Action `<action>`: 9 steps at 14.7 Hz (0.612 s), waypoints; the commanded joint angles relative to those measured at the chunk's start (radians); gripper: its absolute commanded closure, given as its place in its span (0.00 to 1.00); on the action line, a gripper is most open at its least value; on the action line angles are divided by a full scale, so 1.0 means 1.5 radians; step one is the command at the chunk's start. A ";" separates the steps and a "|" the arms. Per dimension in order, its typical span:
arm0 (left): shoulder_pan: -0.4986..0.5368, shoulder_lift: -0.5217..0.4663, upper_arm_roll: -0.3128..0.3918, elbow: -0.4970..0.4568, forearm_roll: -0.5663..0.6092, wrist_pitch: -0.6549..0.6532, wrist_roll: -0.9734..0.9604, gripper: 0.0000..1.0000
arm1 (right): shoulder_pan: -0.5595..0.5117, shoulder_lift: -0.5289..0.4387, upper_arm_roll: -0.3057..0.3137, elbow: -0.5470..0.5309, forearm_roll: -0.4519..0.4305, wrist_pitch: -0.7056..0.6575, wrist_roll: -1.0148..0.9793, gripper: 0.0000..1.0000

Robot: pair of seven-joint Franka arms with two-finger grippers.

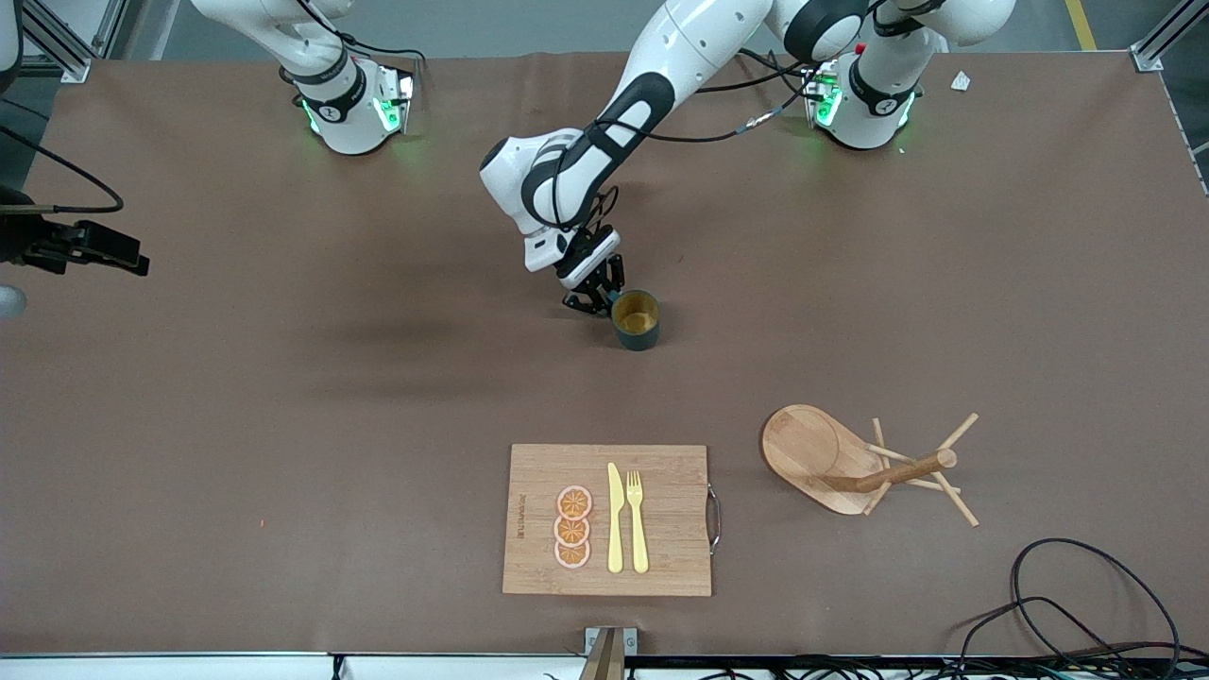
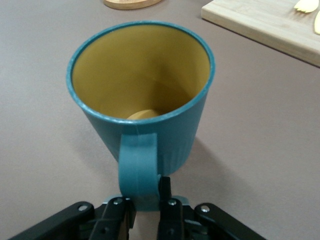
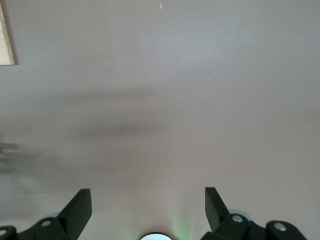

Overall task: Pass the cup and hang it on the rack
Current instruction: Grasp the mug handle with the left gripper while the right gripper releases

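Note:
The teal cup [image 1: 636,321] with a yellow inside is upright at the middle of the table. My left gripper [image 1: 604,304] is down beside it, on the side toward the right arm's end, shut on its loop handle. The left wrist view shows the cup [image 2: 140,75] close up, with the handle pinched between the fingers of the left gripper [image 2: 145,197]. The wooden rack [image 1: 803,449] stands nearer the front camera, toward the left arm's end. My right gripper [image 1: 132,260] waits at the right arm's end of the table, open and empty [image 3: 146,192] over bare table.
A wooden cutting board [image 1: 661,557] with orange slices, a yellow knife and a fork lies near the table's front edge; it also shows in the left wrist view [image 2: 260,22]. Black cables [image 1: 1086,604] loop at the front corner by the rack.

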State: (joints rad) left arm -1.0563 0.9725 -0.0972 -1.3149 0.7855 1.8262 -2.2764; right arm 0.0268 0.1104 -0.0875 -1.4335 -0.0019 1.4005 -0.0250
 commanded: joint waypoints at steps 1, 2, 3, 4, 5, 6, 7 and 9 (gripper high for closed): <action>0.026 -0.021 -0.002 0.009 -0.002 0.040 0.020 1.00 | -0.016 -0.059 0.012 -0.063 0.004 0.011 0.002 0.00; 0.047 -0.027 -0.006 0.009 -0.013 0.067 0.021 1.00 | -0.015 -0.066 0.012 -0.067 0.003 0.013 0.000 0.00; 0.067 -0.036 -0.007 0.009 -0.041 0.088 0.029 1.00 | -0.015 -0.071 0.013 -0.067 0.000 0.011 -0.001 0.00; 0.088 -0.051 -0.008 0.009 -0.071 0.114 0.052 1.00 | -0.014 -0.078 0.014 -0.068 -0.002 0.009 0.000 0.00; 0.111 -0.067 -0.009 0.011 -0.117 0.135 0.086 1.00 | -0.016 -0.085 0.021 -0.072 -0.003 0.009 0.000 0.00; 0.132 -0.082 -0.010 0.030 -0.180 0.148 0.125 1.00 | -0.017 -0.096 0.021 -0.078 -0.003 0.008 0.000 0.00; 0.145 -0.094 -0.010 0.041 -0.230 0.149 0.160 1.00 | -0.017 -0.112 0.021 -0.090 -0.003 0.009 0.000 0.00; 0.182 -0.134 -0.011 0.042 -0.307 0.159 0.202 1.00 | -0.017 -0.134 0.021 -0.102 -0.004 0.007 0.000 0.00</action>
State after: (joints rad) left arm -0.8219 0.8412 -0.1018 -1.2393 0.4172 2.0572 -2.0218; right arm 0.0231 -0.0177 -0.0752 -1.5173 -0.0019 1.3990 -0.0251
